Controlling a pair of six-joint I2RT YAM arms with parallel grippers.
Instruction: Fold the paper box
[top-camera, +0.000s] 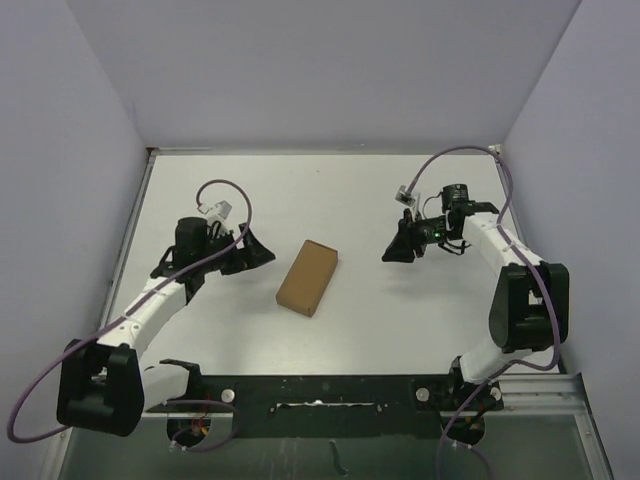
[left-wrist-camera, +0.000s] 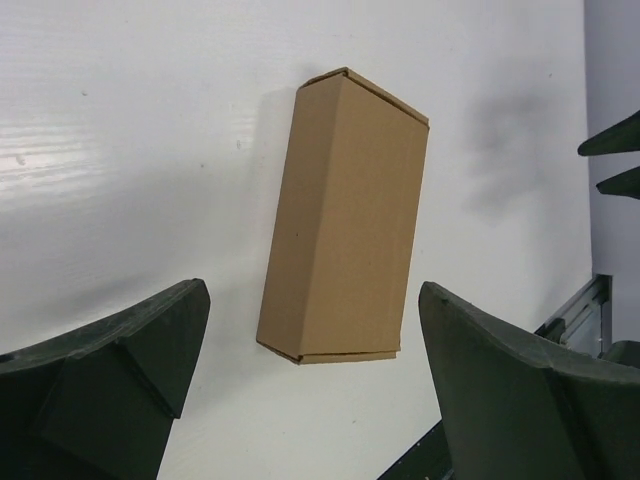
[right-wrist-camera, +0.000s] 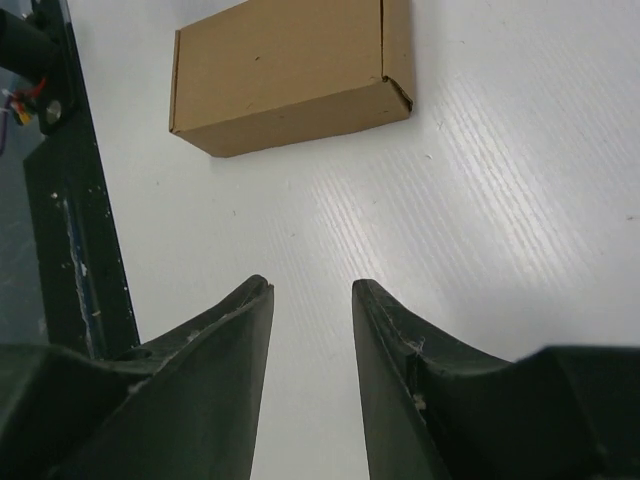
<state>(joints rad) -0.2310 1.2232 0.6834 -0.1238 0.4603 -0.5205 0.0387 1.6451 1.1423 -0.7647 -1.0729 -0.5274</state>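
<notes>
The paper box (top-camera: 307, 277) is a plain brown closed rectangular box lying flat on the white table, between the two arms. It also shows in the left wrist view (left-wrist-camera: 345, 215) and in the right wrist view (right-wrist-camera: 290, 72). My left gripper (top-camera: 262, 253) is open and empty, just left of the box, its fingers (left-wrist-camera: 120, 350) wide apart and pointing toward the box, not touching it. My right gripper (top-camera: 392, 252) is open with a narrower gap and empty, some way right of the box, its fingertips (right-wrist-camera: 255, 300) pointing toward it.
White table (top-camera: 360, 200) bounded by grey walls at left, back and right. A black rail (top-camera: 320, 385) runs along the near edge by the arm bases. Purple cables (top-camera: 225, 190) loop above each arm.
</notes>
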